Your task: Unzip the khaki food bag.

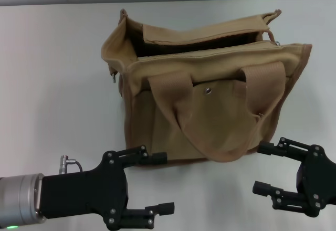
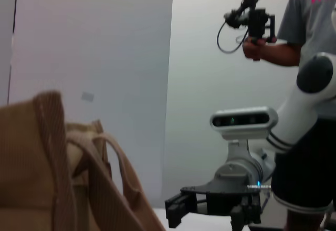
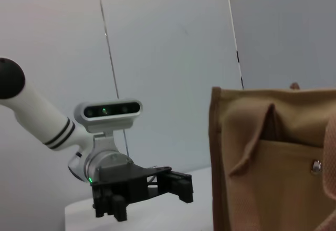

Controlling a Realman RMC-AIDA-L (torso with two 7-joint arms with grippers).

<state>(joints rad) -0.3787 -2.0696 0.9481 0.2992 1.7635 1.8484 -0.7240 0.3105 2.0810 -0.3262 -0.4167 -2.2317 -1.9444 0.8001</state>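
Observation:
The khaki food bag stands upright in the middle of the white table. Its top gapes open along most of its length, with the zipper pull at the right end. One loop handle hangs down over the front pocket with its metal snap. My left gripper is open and empty, low in front of the bag's left corner. My right gripper is open and empty, in front of the bag's right corner. The bag also shows in the left wrist view and the right wrist view.
A metal ring hangs at the bag's left end. A person holding a camera rig stands behind the right arm in the left wrist view. A grey wall runs along the table's far edge.

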